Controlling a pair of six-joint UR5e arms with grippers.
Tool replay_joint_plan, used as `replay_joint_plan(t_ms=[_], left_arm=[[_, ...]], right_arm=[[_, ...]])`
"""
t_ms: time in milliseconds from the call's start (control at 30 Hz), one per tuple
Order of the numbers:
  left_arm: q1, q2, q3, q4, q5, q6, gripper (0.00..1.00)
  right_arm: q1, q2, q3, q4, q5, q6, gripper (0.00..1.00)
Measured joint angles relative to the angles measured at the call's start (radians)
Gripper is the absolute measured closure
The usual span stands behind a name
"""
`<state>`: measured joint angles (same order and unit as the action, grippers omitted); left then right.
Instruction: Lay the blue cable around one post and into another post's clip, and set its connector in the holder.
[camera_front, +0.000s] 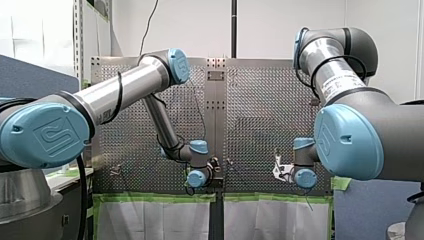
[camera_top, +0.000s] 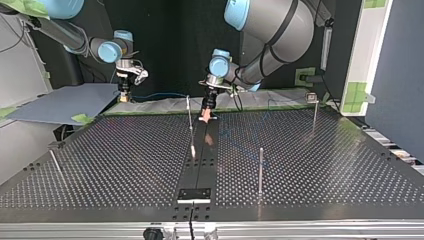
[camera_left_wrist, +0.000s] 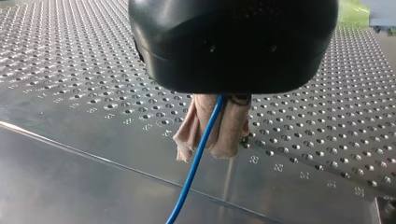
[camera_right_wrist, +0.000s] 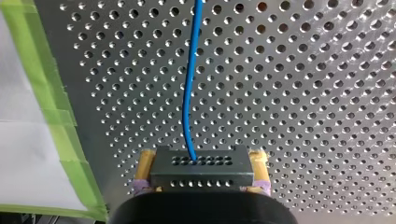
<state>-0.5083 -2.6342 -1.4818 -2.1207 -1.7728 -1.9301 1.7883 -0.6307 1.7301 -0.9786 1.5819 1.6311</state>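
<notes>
In the top view, nearest the camera, a dark flat holder (camera_top: 195, 194) sits on the middle strip at the near edge of the desk (camera_top: 125, 165). Just past it, toward the view's right, stands an upright post (camera_top: 260, 170). A thin leaning post (camera_top: 55, 162) is near the left edge. Further in, a slim post (camera_top: 190, 120) rises beside the middle strip. A fourth post (camera_top: 314, 112), with a small head on top (a clip, it seems), stands toward the far right corner.

Right behind the slim post, my left arm (camera_top: 270, 30) reaches down with its jaws low over the desk, pressed together on the blue cable (camera_left_wrist: 201, 144). The left wrist view shows beige pads (camera_left_wrist: 229, 130) closed on the cable, which runs out from between them over the bare metal strip. I cannot tell whether the pad tips touch the desk.

Farthest off, near the far edge at the view's left, my right arm (camera_top: 75, 37) hangs above the desk, its jaws pinching the connector (camera_right_wrist: 201, 170). In the right wrist view this is a dark block with two rows of small holes, held between yellow pads (camera_right_wrist: 145, 168). The cable leaves its face and runs ahead over the perforated desk. Green tape (camera_right_wrist: 51, 107) lines the desk's edge beside it, with a white sheet (camera_right_wrist: 23, 154) beyond.

In the top view the cable is a thin blue line along the far edge between the two arms (how it passes the slim post I cannot tell).
</notes>
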Motion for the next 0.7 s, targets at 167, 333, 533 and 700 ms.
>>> replay_joint_plan(t_ms=[167,333,533,700], left_arm=[[0.002,0.0,0.003,-0.004,0.002,0.001,1.0],[0.003,0.0,0.003,-0.004,0.002,0.003,1.0],[0.004,0.001,0.003,-0.003,0.006,0.006,1.0],[0.005,0.001,0.004,-0.011,0.006,0.017,0.96]], right_arm=[[-0.008,0.004,-0.028,0.004,-0.002,0.003,0.98],[-0.015,0.008,-0.063,0.01,-0.007,0.004,0.98],[-0.021,0.02,-0.109,0.031,-0.012,0.002,0.98],[-0.025,0.04,-0.127,0.056,-0.013,-0.002,0.98]])
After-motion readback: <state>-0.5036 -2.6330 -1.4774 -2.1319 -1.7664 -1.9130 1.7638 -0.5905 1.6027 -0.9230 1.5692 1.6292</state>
